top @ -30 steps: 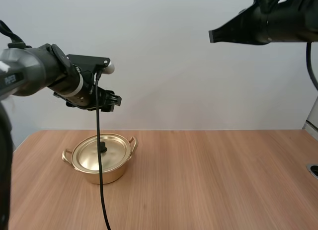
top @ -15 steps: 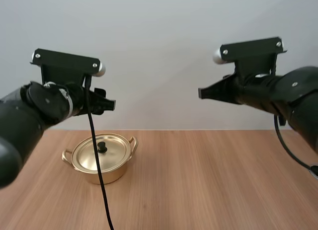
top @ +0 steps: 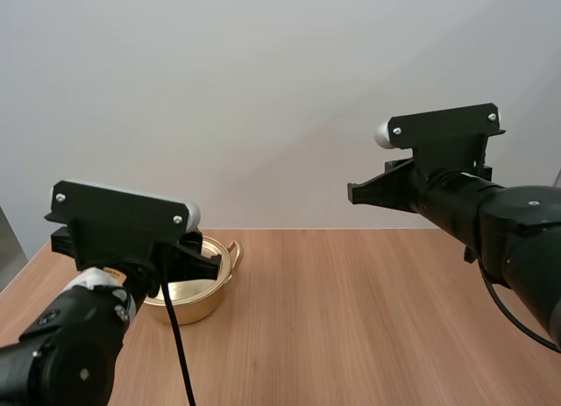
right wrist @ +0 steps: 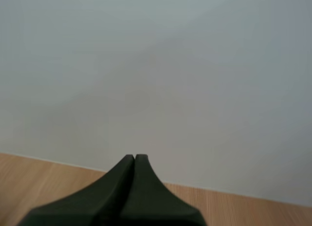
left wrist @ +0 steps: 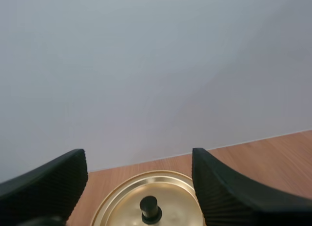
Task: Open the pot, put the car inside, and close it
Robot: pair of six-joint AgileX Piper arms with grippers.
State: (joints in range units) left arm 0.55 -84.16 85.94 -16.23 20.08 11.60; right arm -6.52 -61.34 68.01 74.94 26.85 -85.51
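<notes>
Opening the gold pot (top: pixel 207 299): my left gripper (left wrist: pixel 138 155) is spread wide, with the lid knob (left wrist: pixel 150 209) centred beyond its fingers. Next I advance and pinch. My right gripper (right wrist: pixel 134 158) is pressed together.

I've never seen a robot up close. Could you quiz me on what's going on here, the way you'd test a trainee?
1. True or false: the lid sits on the pot.
2. Pick one. The right gripper is: A) open wide; B) shut on nothing; C) holding the lid.
3. Fill the gap: the left gripper is open, and between its fingers, farther off, stands the lid's black ____.

Key: 1 true. 2 B, its fingers lie together as one dark wedge. 3 knob.
</notes>
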